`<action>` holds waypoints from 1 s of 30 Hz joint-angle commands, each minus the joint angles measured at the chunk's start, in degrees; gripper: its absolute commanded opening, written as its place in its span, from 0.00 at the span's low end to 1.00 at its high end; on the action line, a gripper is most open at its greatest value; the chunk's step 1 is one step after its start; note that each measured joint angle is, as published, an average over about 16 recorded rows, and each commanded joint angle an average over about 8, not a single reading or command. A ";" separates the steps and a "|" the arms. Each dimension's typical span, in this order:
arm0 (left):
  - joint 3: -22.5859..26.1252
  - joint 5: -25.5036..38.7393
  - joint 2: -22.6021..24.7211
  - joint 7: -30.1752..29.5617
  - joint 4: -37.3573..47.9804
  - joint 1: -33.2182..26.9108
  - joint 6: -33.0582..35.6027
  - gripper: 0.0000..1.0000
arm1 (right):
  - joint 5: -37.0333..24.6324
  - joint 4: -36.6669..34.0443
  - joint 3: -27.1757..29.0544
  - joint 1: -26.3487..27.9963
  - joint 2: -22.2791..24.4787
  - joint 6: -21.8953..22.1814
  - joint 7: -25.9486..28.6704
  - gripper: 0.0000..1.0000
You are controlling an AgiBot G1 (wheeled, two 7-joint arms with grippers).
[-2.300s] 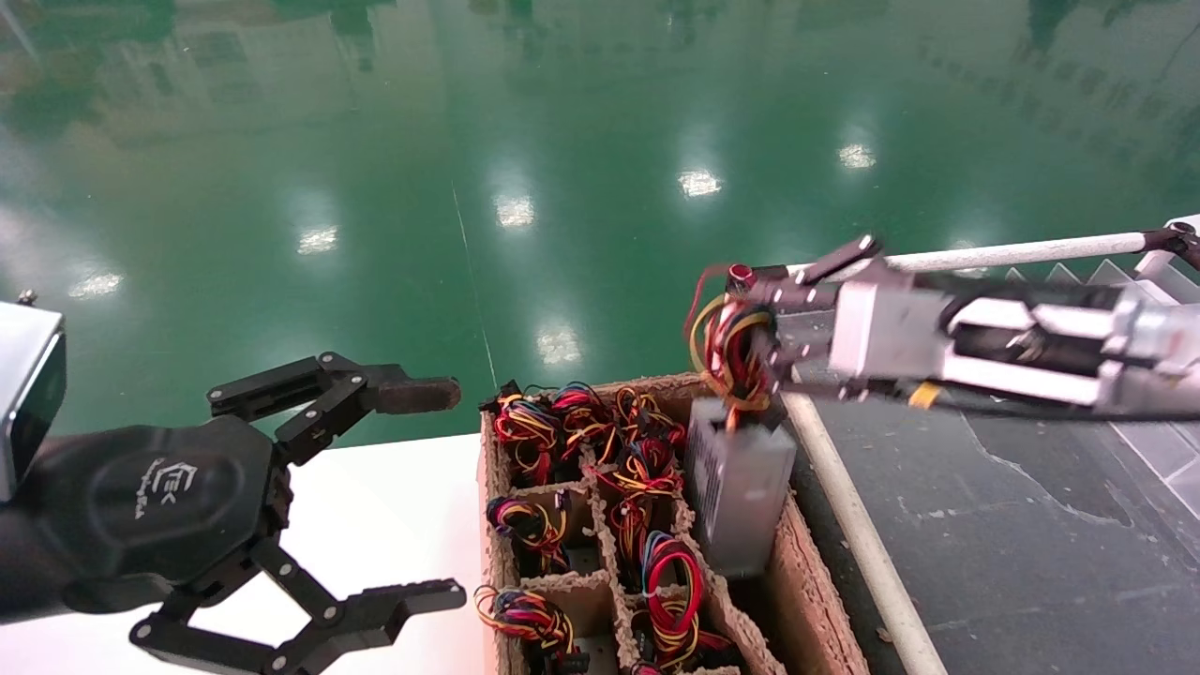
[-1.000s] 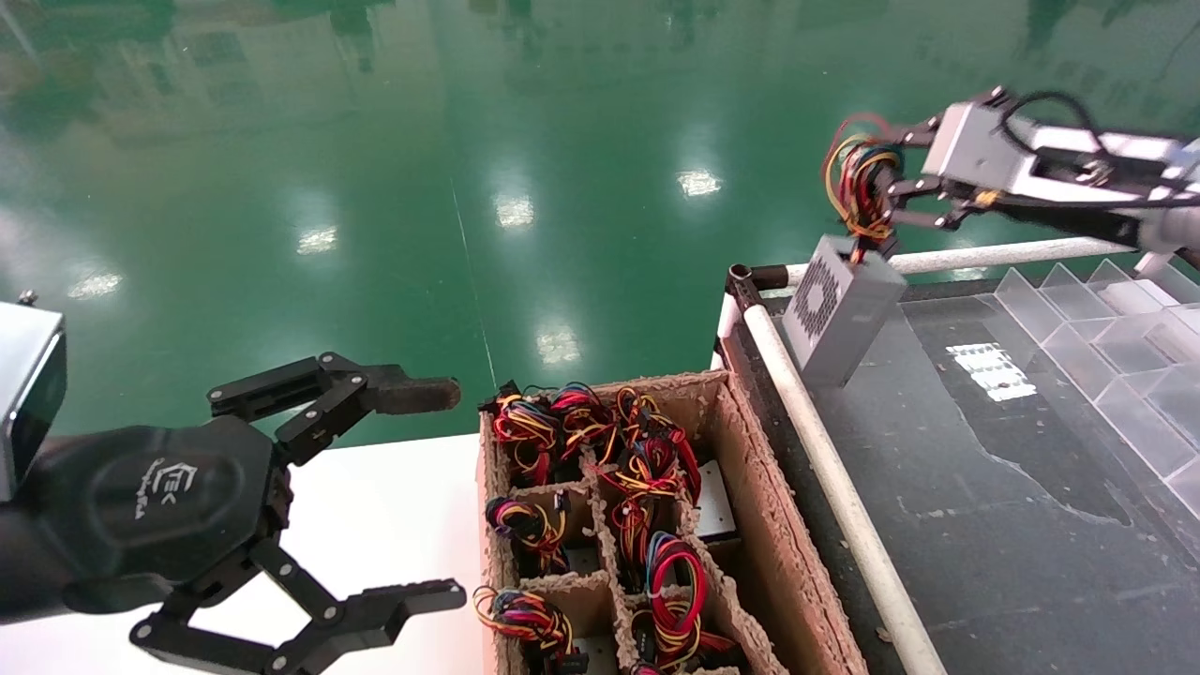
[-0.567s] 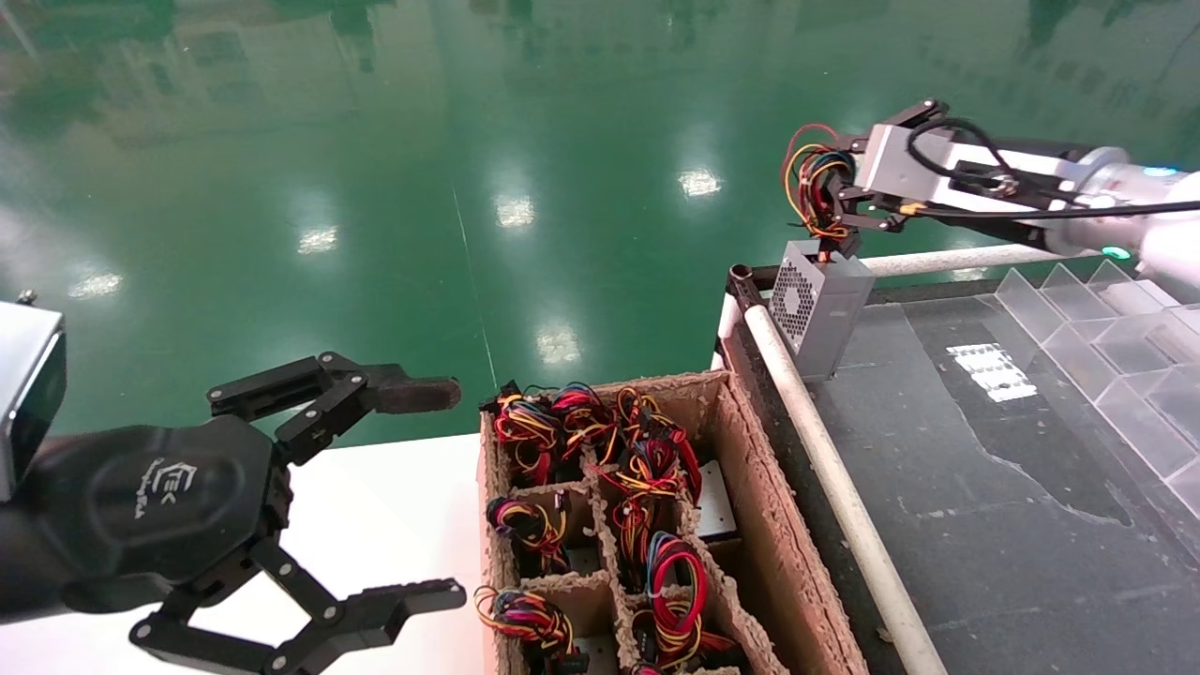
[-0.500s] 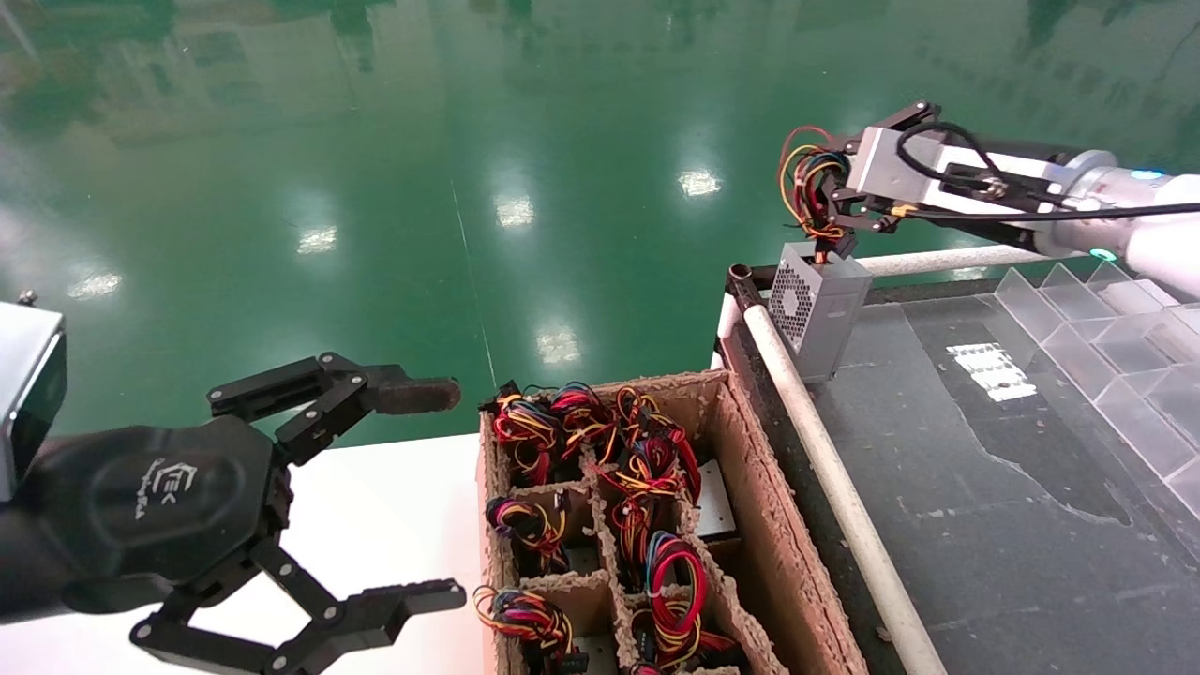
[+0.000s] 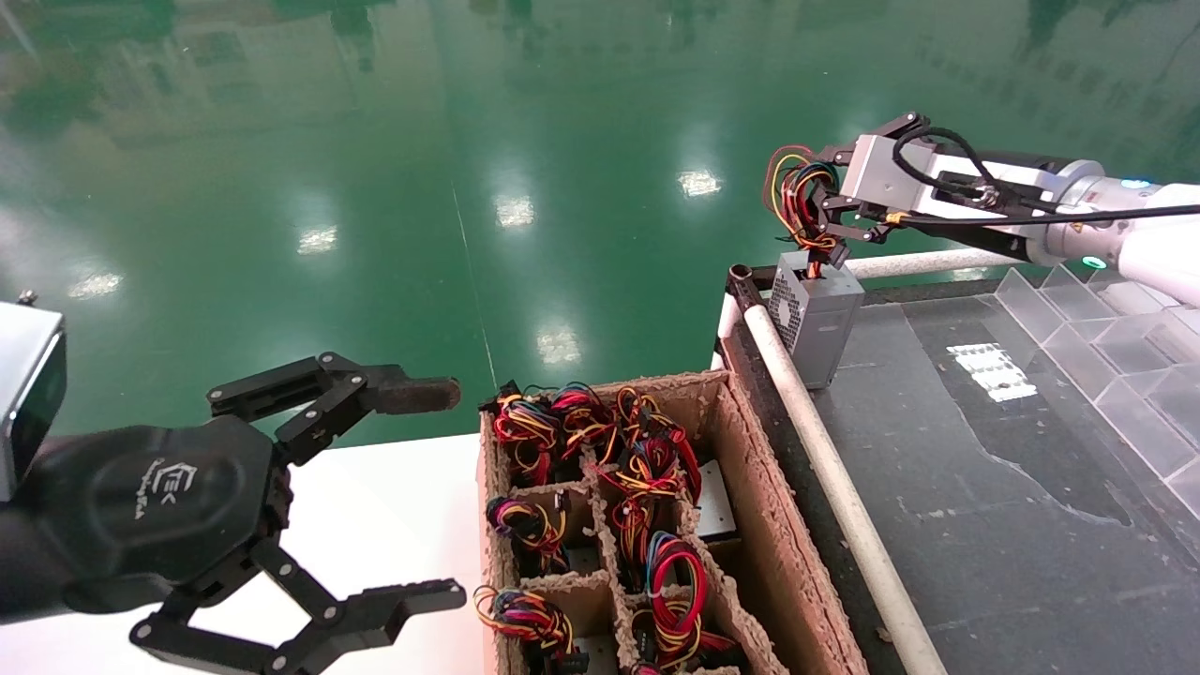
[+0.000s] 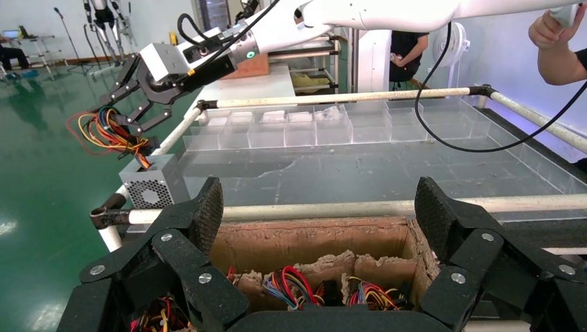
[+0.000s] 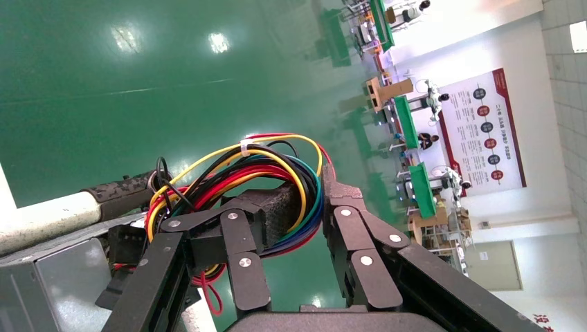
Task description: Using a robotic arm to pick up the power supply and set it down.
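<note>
Grey perforated metal power supply (image 5: 814, 319) | right gripper (image 5: 817, 208) clamps looped wires

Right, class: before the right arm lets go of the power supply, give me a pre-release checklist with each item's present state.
1. Right end effector grips the wire bundle: ok.
2. Power supply over the dark table, past the white rail: ok.
3. Base resting on the table: cannot tell.
4. Power supply roughly upright: ok.
5. Power supply clear of the cardboard box: ok.
6. Left end effector parked open, away from the drop spot: ok.
</note>
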 commanded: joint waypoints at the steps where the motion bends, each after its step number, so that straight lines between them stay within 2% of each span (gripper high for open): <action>1: 0.00 0.00 0.00 0.00 0.00 0.00 0.00 1.00 | 0.13 -0.82 0.09 0.42 0.00 -0.26 -0.36 1.00; 22: 0.02 -0.01 -0.01 0.01 0.00 -0.01 -0.01 1.00 | -2.67 -5.27 -1.86 3.77 1.24 -3.33 -2.32 1.00; 30: 0.03 -0.02 -0.01 0.01 0.00 -0.01 -0.01 1.00 | -2.06 -6.94 -1.51 5.54 2.94 -7.96 -0.03 1.00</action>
